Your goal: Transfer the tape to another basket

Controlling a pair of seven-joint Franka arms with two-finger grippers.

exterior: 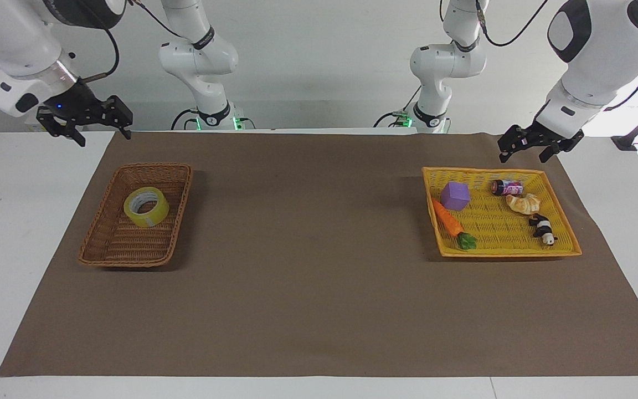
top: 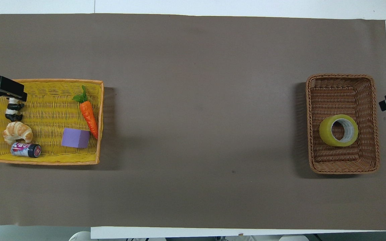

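I start at the right arm's end of the surface. The right gripper (exterior: 105,138) hangs up in the air, over the spot where the bare white surface (exterior: 31,221) meets the brown mat (exterior: 319,288). Its fingers are spread apart and hold nothing. The arm is lifted high and bent back toward its own end, so it is well apart from everything.

Next comes the basket (exterior: 178,210), the brown woven one. The tape (exterior: 146,206) lies inside it with its hole facing up, in the half nearer to the robots. I think the job is done.

Then comes lots of bare mat, and then the yellow basket (exterior: 504,252). It holds a purple block (exterior: 456,195), a carrot (exterior: 447,220), a can (exterior: 506,187), a croissant (exterior: 524,203) and a toy panda (exterior: 543,228).

Last is the left gripper (exterior: 521,158). It waits up over the yellow basket's corner at the left arm's end. Its fingers are spread too, with nothing in them.

What could go wrong? If I bring the right arm down low again, it could bump the brown basket's rim and push it along the mat. The tape could then roll or tip out. If I drop the left arm, its fingers could knock the can or the panda. So I would keep both arms high.
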